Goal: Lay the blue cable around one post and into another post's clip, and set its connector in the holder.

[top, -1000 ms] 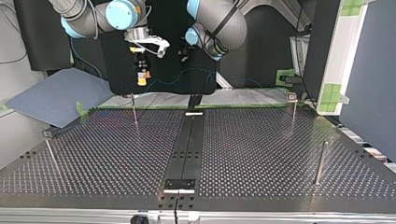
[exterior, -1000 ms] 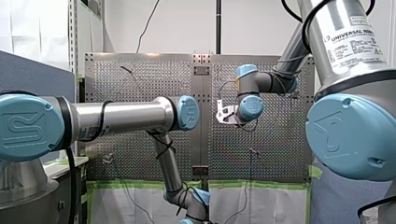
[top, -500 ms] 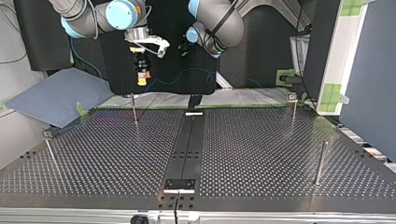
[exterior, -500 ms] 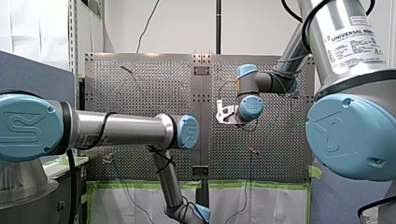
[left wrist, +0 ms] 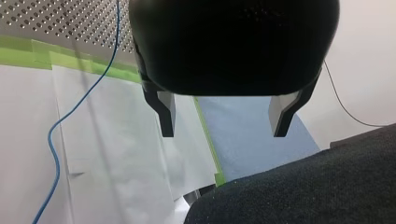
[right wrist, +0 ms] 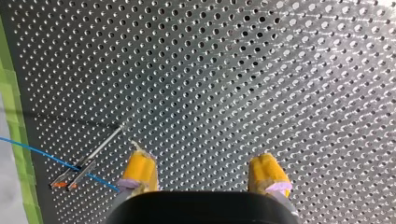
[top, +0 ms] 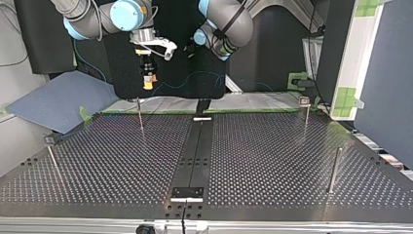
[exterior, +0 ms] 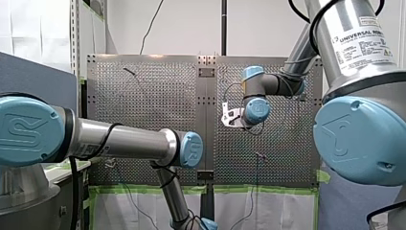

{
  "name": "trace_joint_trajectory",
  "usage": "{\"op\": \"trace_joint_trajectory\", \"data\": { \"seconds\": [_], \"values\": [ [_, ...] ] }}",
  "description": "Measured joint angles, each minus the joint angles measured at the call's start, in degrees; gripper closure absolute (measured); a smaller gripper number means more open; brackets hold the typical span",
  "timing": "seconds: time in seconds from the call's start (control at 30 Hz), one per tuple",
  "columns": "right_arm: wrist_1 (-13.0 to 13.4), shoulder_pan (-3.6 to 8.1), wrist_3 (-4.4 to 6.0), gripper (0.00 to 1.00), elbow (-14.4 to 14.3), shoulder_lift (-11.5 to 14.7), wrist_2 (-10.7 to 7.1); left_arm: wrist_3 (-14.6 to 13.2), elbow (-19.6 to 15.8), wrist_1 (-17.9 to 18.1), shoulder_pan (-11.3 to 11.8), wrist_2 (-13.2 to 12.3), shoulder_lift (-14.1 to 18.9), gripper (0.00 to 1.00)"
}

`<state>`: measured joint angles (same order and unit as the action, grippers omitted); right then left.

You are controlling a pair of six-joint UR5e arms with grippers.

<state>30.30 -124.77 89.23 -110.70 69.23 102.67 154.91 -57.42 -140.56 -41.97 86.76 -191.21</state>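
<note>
In the front view, my left arm (exterior: 119, 141) lies across the lower left. The upright panel fills the middle. My right arm (exterior: 354, 139) is big at the right, and its far end bends back to the middle of the frame.

In the top view, my right gripper (top: 148, 82) hangs at the upper left, over the far edge of the panel. The cable (top: 187, 81), thin and blue, shows just right of it on the black behind. Thin posts (top: 140, 114) stand well apart on the panel.

In the left wrist view, my left gripper (left wrist: 223, 114) is black. Its two metal fingers (left wrist: 166, 112) are wide apart and hold nothing. The cable hangs beside the gripper, from the panel edge down over green tape (left wrist: 70, 60) and white paper (left wrist: 116, 154). A blue mat (left wrist: 252, 126) lies past the fingers.

In the right wrist view, the yellow pads (right wrist: 140, 169) are apart, with only the panel between them. The cable comes in from the tape, crosses a post (right wrist: 100, 149) beside the gripper, and goes out of sight close to one pad. I cannot tell if it sits in the clip (right wrist: 70, 179).
</note>
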Motion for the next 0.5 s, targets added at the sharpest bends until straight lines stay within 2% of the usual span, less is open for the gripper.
{"op": "trace_joint_trajectory", "data": {
  "seconds": [0.3, 0.5],
  "values": [
    [0.4, 0.00, 0.00, 0.00, 0.0, 0.0, -0.04, -3.9, 0.2, -3.0, 1.3, -0.3, 1.6, 0.00],
    [-0.2, 0.00, -0.05, 0.00, 0.0, 0.0, -0.09, -4.2, 0.3, -3.3, 2.0, 0.1, 1.7, 0.00]
  ]
}}
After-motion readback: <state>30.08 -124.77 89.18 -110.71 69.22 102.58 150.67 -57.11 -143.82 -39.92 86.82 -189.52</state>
